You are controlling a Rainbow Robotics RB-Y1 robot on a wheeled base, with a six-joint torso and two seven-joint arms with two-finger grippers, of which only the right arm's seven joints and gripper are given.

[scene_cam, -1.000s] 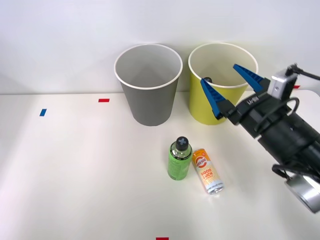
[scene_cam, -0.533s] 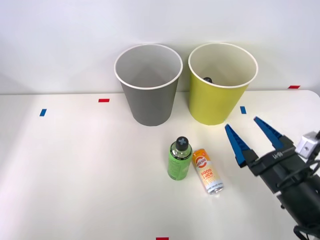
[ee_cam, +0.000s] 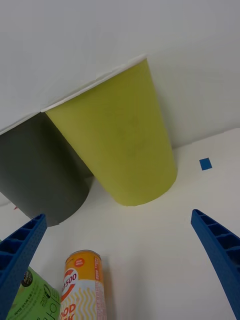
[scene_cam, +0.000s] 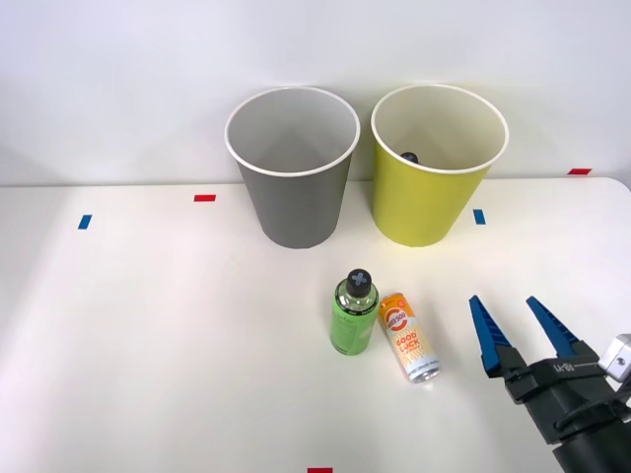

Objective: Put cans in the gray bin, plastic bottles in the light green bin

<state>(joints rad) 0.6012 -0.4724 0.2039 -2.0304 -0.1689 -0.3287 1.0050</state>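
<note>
Orange can (scene_cam: 409, 337) lies flat, top toward bins.

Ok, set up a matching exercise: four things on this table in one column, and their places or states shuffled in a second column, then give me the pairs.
Things
1. large gray tapered round bin
2. small green plastic bottle with dark cap
3. slim orange-yellow metal can
4. right end effector with blue ribbed fingers

Places or states
A. lying on the white table
B. open, holding nothing, beside the can
C. upright, left of the can
D. left of the yellow-green round bin

Pairs: 1-D, 2-C, 3-A, 4-B
</note>
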